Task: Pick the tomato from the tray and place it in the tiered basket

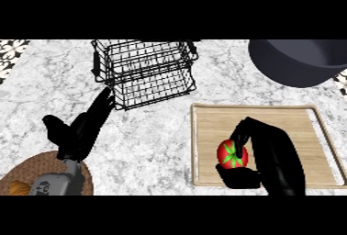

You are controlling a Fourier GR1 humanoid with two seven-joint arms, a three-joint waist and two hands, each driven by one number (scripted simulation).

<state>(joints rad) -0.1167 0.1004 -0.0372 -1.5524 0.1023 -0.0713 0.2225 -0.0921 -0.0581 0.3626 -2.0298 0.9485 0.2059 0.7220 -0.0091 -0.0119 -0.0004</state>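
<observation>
So, head view only. A wooden tray lay on the grey marbled desk. It served as the reference for every position below.

Tomato: red, with a green star-shaped calyx showing. It sat inside the tray, in the near-left part, close to the tray's left rim.

Right hand: over the tray's near half, curled round the tomato. Its fingers wrapped over the fruit's far side and its thumb lay against the near side, so the tomato was pinched between them. I could not tell whether the tomato rested on the tray's board or was raised off it.

Tiered basket: black wire, two tiers visible. It stood beyond the tray and to its left, apart from the tray's rim.

Left hand: well to the left of the tray, over bare desk. The fingers were straight and the thumb was spread to the side, with nothing held. The fingertips pointed away from the tray's near edge and ended near the basket's closest corner; contact there could not be judged.

Dark round pot: just beyond the tray's far-right corner, cut off by the view's edge.

Woven round mat: far left of the tray, level with its near edge, partly under the left forearm. An orange object lay on the mat, too cut off to identify.
</observation>
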